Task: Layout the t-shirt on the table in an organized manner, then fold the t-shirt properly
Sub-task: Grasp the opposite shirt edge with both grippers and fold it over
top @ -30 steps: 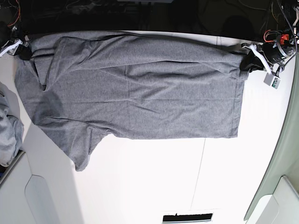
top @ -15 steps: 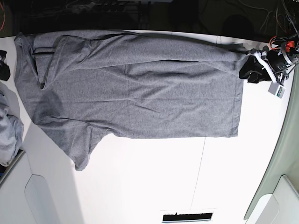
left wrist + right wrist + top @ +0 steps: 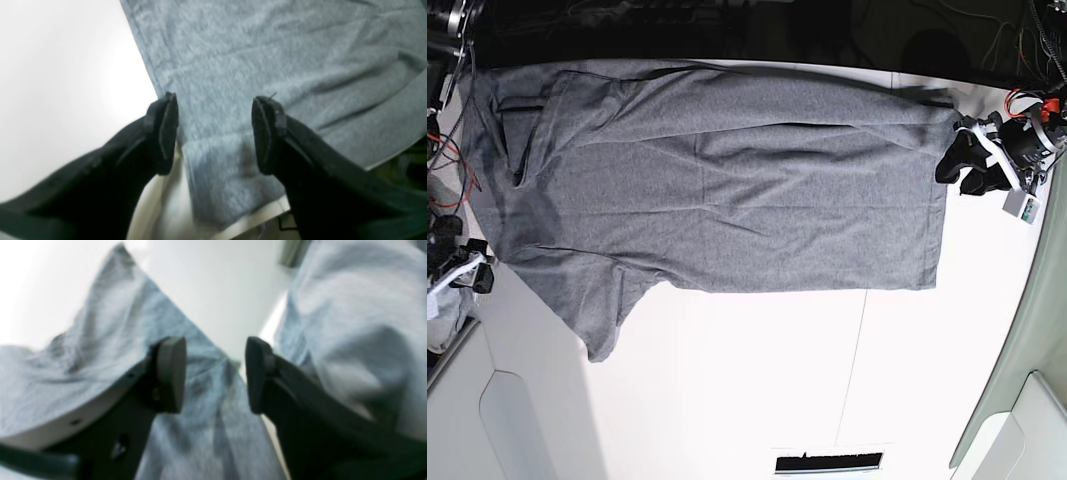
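The t-shirt lies spread flat across the far half of the white surface, one sleeve pointing toward the near left (a few soft creases in the body). The left tool sits just off the shirt's hem corner at the view's right, jaws wide apart with nothing between them, grey cloth lying under the gap in its wrist view. The right tool also stands open and holds nothing, hovering by the shirt's edge where the sleeve begins, beside a paler cloth pile.
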Available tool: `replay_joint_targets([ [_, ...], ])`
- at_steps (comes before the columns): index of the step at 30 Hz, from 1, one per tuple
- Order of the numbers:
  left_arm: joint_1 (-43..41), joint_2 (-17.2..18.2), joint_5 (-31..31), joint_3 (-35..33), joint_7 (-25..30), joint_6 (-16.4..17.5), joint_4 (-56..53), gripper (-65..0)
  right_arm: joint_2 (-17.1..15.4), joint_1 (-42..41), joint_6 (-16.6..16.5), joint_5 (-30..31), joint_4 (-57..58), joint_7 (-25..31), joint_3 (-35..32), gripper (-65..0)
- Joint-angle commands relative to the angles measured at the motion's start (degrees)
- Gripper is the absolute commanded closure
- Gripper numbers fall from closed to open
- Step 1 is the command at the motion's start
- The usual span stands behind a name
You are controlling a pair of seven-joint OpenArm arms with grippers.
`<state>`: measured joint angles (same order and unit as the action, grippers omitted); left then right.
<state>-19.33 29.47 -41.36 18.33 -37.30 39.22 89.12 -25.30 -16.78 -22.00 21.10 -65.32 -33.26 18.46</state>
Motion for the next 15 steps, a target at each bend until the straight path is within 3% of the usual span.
replay_joint_targets([
  [1,0.5,1.0,-0.6,0.4,1.1,0.0,0.8,-37.5,-1.4,-3.3,1.1,-1.1,2.8,2.1,-1.2,-28.9],
  [6,2.4,1.0,0.3,0.4,1.1,-1.9,0.7,-37.5,-1.4,-12.3,3.2,-5.0,19.2,5.3,-5.8,-28.9],
  [10,6.2,1.0,0.5,0.4,1.0,-5.4,-1.5,-37.5,-1.4,-13.0,1.8,-5.1,23.8,5.2,-5.8,-28.9],
  [15,15.1,1.0,0.5,-0.1,1.7,-5.6,-12.0,-37.5,-1.3,-11.1,-0.5,-5.0,24.6,5.2,-5.8,-28.9],
])
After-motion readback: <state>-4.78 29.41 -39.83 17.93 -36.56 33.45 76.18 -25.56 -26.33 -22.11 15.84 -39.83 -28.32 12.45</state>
